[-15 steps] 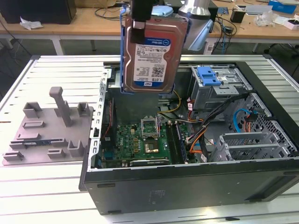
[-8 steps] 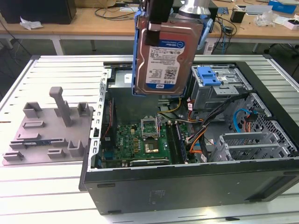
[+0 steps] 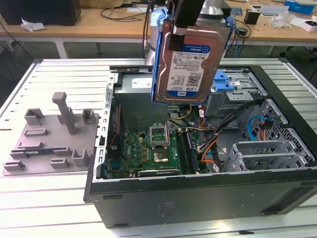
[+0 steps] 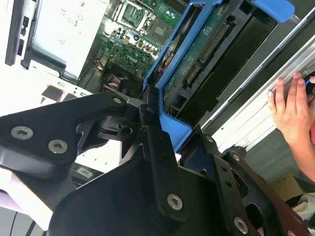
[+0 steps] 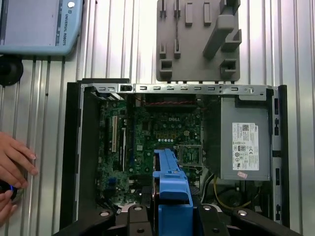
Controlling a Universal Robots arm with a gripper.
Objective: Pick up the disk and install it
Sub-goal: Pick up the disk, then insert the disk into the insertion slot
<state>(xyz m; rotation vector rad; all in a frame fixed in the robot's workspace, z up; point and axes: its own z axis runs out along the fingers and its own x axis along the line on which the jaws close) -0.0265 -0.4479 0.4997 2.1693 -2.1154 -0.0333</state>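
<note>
One disk held up high over one open computer.

The one gripper (image 3: 188,24) is half open on the top end of the disk (image 3: 185,64), pinching its blue frame. The disk hangs in the air over the computer case (image 3: 198,198), at about 12 o'clock in the exterior view. It stands on end, long side up and down, label facing that camera. One grey plate (image 3: 49,141) lies at 9 o'clock from the case. One hand (image 4: 290,108) rests beside the case.
</note>
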